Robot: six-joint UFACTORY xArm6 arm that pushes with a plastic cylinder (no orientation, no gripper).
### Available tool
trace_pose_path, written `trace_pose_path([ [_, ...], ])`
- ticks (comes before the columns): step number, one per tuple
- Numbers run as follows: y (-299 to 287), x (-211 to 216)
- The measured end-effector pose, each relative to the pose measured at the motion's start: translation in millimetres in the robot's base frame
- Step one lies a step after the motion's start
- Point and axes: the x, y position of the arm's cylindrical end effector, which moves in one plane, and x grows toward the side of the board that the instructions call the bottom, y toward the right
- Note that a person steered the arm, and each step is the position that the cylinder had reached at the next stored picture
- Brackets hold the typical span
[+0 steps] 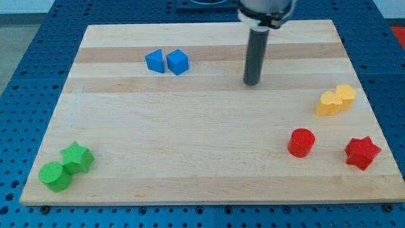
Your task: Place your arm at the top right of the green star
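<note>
The green star (78, 156) lies near the board's bottom left corner, touching a green cylinder (55, 176) just below and left of it. My tip (252, 82) rests on the board in the upper middle, far up and to the right of the green star. It touches no block. The nearest blocks to the tip are the blue ones to its left.
A blue triangular block (154, 61) and a blue cube (178, 62) sit side by side at the upper left. A yellow pair (336, 99) lies at the right edge. A red cylinder (301, 142) and a red star (362, 152) sit at the lower right. The wooden board (202, 171) lies on a blue pegboard.
</note>
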Motion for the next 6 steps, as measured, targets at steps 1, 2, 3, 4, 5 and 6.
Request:
trace_pose_path([
  [1,-79,56],
  [2,-129,102],
  [3,-138,104],
  [4,-148,104],
  [5,-178,110],
  [6,-232,121],
])
